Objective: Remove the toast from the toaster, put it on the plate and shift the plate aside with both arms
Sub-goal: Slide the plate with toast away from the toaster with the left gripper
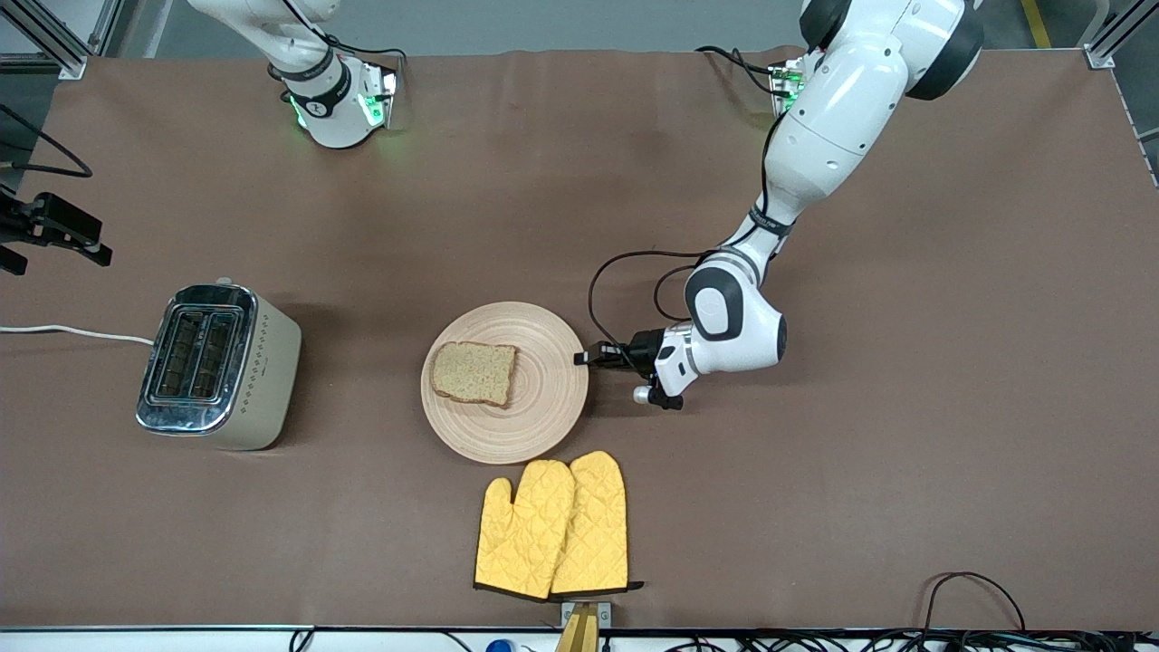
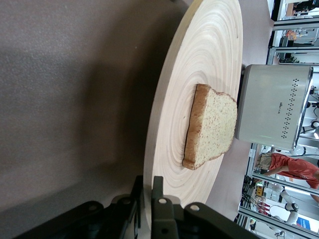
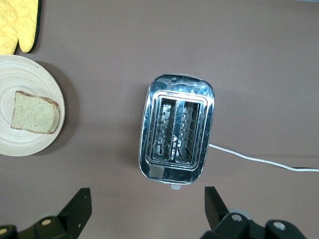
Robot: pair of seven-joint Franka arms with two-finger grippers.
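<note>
The toast lies flat on the round wooden plate in the middle of the table. My left gripper is low at the plate's rim on the left arm's side, shut on that rim. The left wrist view shows its fingers either side of the plate's edge, with the toast farther in. My right gripper is open and empty, up in the air at the right arm's end. In the right wrist view it is above the toaster, with plate and toast off to one side.
A chrome and beige toaster with two empty slots stands toward the right arm's end, its white cord trailing off the table. Two yellow oven mitts lie nearer the front camera than the plate.
</note>
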